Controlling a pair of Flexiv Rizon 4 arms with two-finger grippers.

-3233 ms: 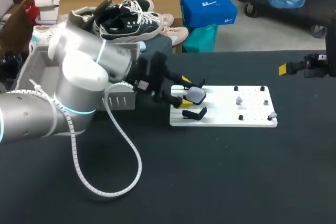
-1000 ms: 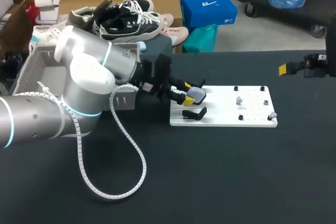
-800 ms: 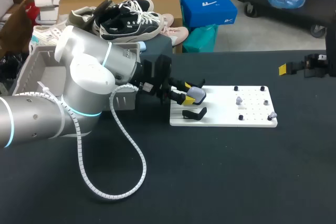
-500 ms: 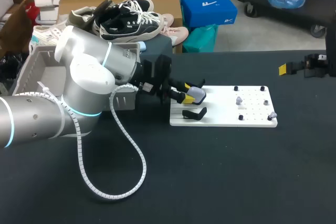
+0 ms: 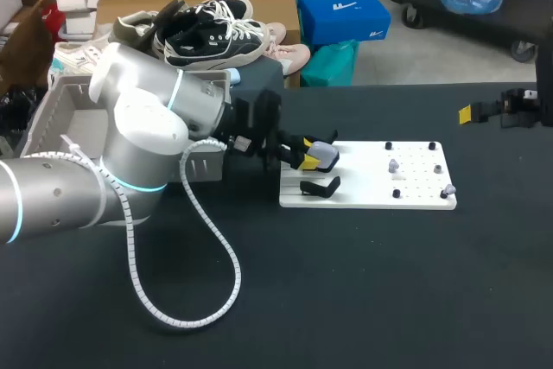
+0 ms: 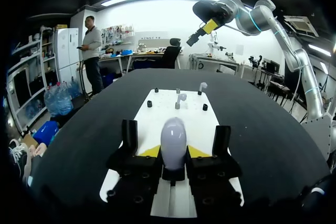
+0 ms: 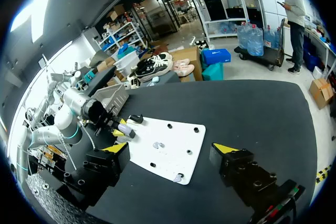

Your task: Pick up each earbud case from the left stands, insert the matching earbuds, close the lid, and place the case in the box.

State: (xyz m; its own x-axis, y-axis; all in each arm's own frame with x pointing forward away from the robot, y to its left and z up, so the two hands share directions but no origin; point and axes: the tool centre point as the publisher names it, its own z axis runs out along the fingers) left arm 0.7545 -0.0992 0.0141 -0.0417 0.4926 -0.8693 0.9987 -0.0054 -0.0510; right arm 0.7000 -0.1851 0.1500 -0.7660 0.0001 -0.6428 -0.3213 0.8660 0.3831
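Clamping the earbud case point(image 6: 173, 139) from both sides with the left pincer point(image 6: 174, 152), at the left end of the white board point(image 5: 406, 181), perhaps just clear of it. Holding the right pincer point(image 7: 172, 148) wide apart above the desk point(image 5: 346, 283).

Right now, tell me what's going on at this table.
The left arm has its jaws shut on a grey earbud case at the left end of the white board. The right arm hangs at the table's right edge, jaws open and empty. The earbuds sit on the board, none inserted yet.
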